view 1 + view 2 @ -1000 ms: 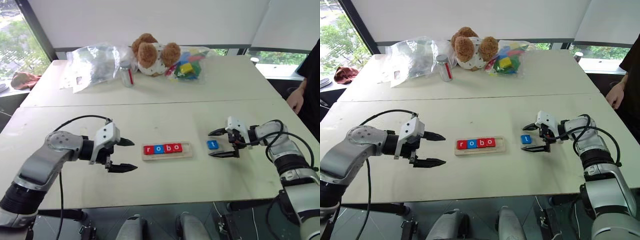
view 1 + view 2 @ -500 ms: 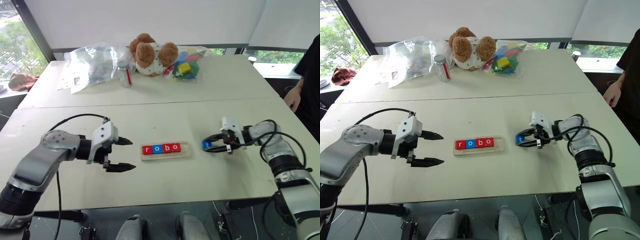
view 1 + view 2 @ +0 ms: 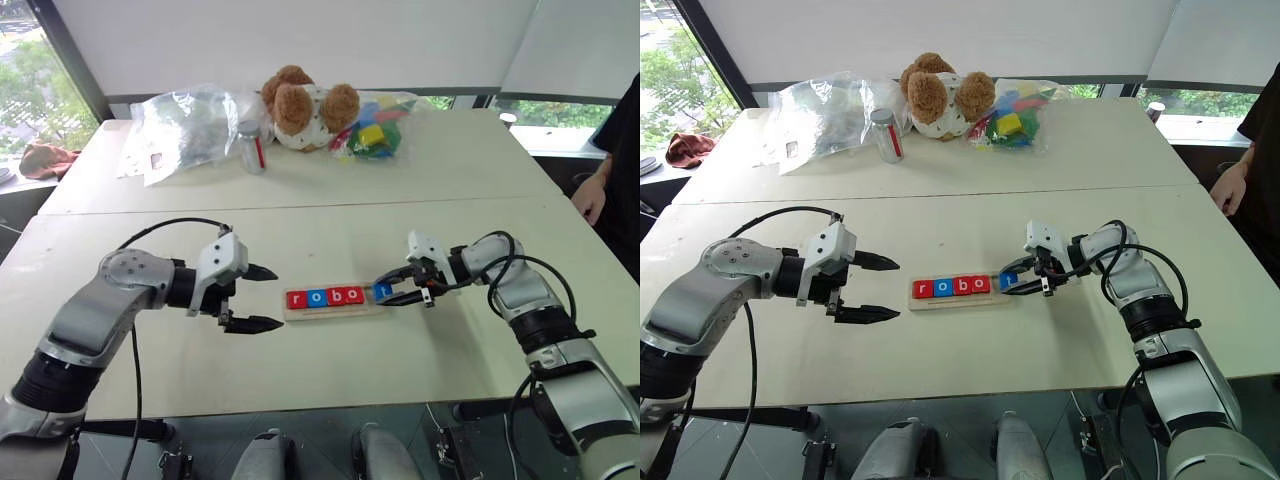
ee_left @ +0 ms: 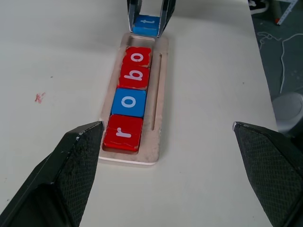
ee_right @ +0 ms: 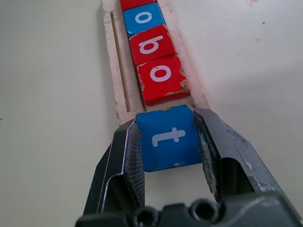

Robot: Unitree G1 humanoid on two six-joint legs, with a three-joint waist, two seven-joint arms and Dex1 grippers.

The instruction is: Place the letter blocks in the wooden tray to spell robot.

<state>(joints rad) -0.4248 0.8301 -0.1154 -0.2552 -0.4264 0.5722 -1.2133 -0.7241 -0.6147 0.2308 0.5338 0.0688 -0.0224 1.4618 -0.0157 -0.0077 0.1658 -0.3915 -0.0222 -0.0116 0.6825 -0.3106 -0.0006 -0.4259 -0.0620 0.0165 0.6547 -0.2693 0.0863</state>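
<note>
A teddy bear (image 3: 300,108) sits between a clear plastic bag (image 3: 185,125) and bagged coloured blocks (image 3: 375,133).

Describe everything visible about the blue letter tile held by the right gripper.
The small flat square blue tile bears a white lowercase t; its edges look slightly chipped. The right gripper is shut on its two opposite sides, its black fingers pressing them. It sits at the open end of the pale wooden tray, just past the red o tile, not yet seated.

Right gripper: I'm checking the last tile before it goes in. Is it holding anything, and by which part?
Yes. The right gripper holds the blue t block by its two opposite side edges, at the wooden tray's open end.
</note>
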